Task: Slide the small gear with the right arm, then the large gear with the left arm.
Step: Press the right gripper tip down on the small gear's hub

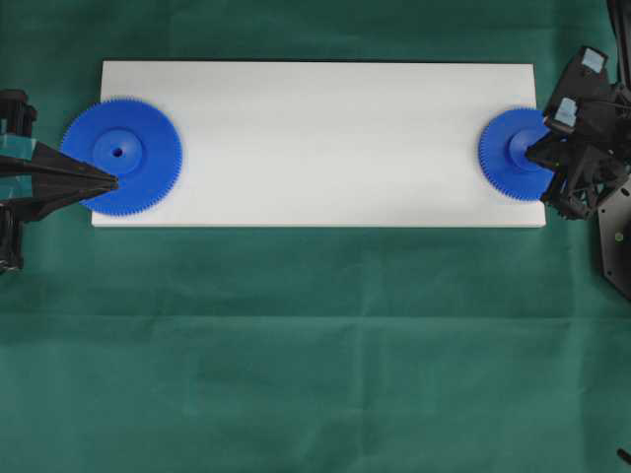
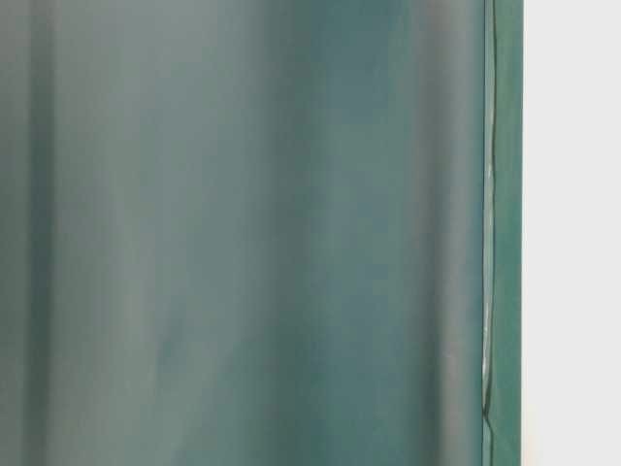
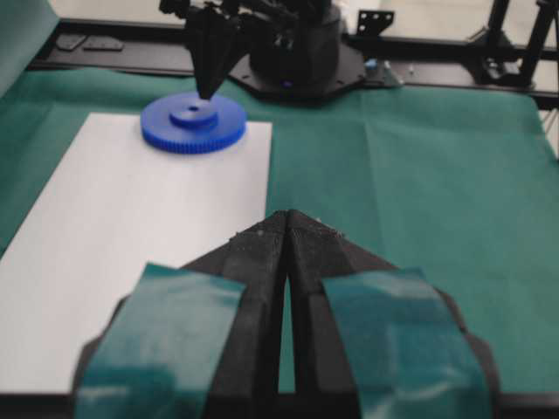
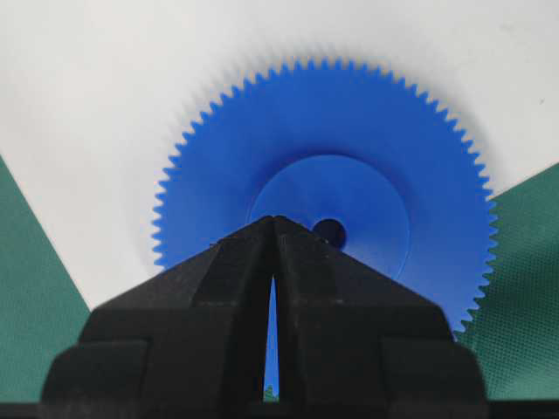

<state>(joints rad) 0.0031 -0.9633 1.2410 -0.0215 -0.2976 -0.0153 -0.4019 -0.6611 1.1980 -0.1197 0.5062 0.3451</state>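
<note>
On the white board (image 1: pixel 325 138), both grippers are pinched closed: right gripper (image 4: pixel 273 220) seemingly touching the small gear (image 4: pixel 349 131), left gripper (image 1: pixel 110 181) over the large gear (image 1: pixel 148 128).

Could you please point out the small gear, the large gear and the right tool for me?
small gear (image 4: pixel 367 122), right wrist view, toothed face above hub.
large gear (image 1: pixel 148 128), overhead view, flat face beside hub.
right tool (image 4: pixel 273 220), right wrist view, closed tips.

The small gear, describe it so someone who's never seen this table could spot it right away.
Find the white board on the green cloth. In the overhead view the small gear lies at the board's right end, under the right gripper, whose shut tips sit at its hub. The other blue gear, the large gear at the left end, is clearly wider.
</note>
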